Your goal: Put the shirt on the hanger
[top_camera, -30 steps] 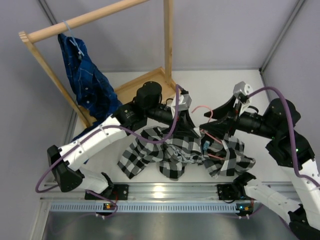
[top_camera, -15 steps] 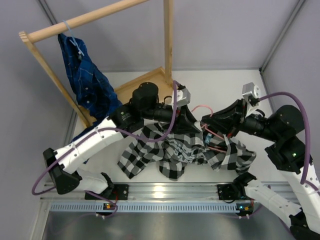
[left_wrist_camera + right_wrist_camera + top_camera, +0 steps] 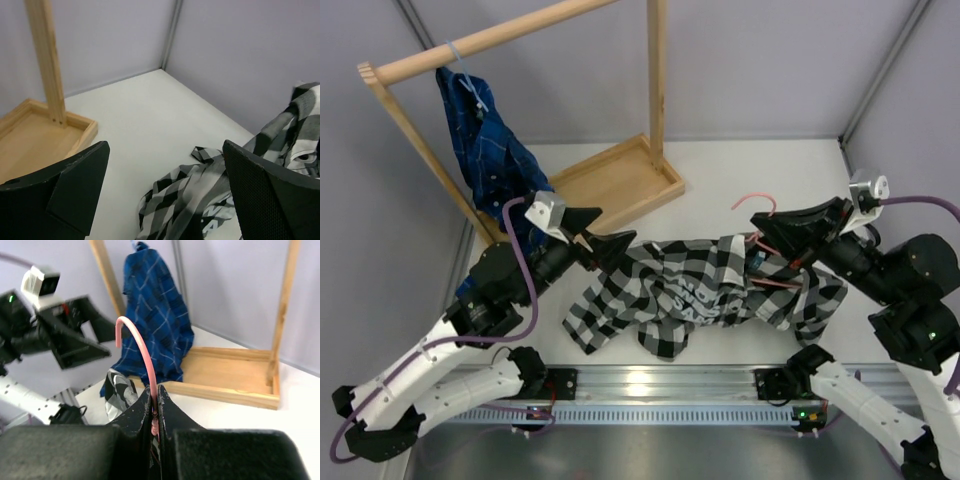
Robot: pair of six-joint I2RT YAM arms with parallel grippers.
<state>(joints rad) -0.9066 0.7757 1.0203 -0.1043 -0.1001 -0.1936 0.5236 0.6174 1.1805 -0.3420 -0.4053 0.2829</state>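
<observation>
The black-and-white checked shirt hangs spread out over the table's front, its right part draped over the pink hanger. My right gripper is shut on the hanger's neck just below the hook, which stands up between the fingertips. My left gripper hangs open at the shirt's left end with nothing between its fingers. In the left wrist view the shirt slopes down from the upper right beyond the wide-apart jaws. Most of the hanger's triangle is hidden under the fabric.
A wooden rack with a tray base and a top rail stands at the back left. A dark blue plaid shirt hangs from the rail. Grey walls close in the table at the back and right.
My left gripper opened, let go of the shirt and drew back to the left. My right gripper closed on the hanger and moved right, pulling the shirt out wider.
</observation>
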